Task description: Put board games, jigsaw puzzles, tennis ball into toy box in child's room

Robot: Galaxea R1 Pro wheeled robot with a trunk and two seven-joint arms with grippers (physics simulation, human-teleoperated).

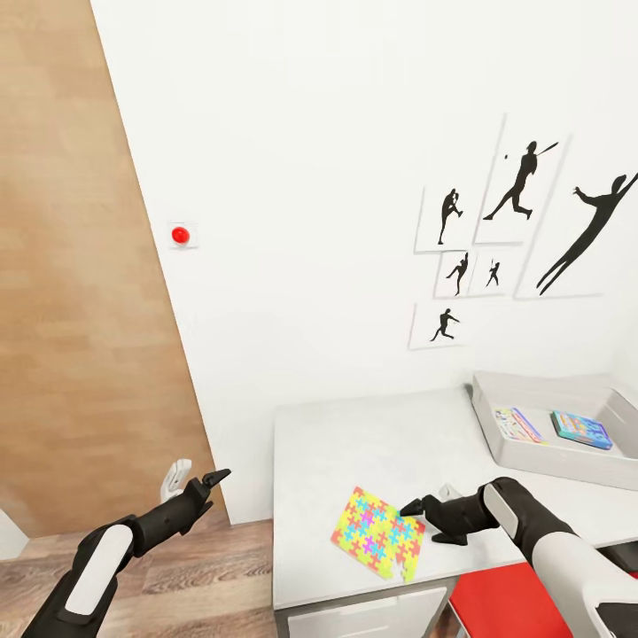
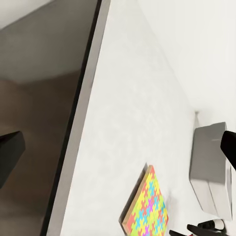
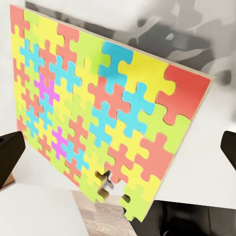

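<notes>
One jigsaw puzzle (image 1: 379,533), a flat square of bright interlocking pieces, lies on the light grey table (image 1: 354,443) near its front edge. My right gripper (image 1: 420,521) hovers at the puzzle's right side, open; its fingertips (image 3: 11,156) stand wide apart. The grey toy box (image 1: 532,454) stands at the table's back right with two flat colourful items (image 1: 581,429) in it. My left gripper (image 1: 202,477) hangs open off the table's left end, holding nothing. Its wrist view looks across the table at the puzzle (image 2: 147,206) and toy box (image 2: 211,167).
A wooden wardrobe door (image 1: 80,310) rises on the left behind my left arm. The white wall carries baseball silhouette pictures (image 1: 523,221) and a red button (image 1: 180,235). Something red (image 1: 505,611) sits below the table's front edge at the right. Wood floor (image 1: 213,576) lies left of the table.
</notes>
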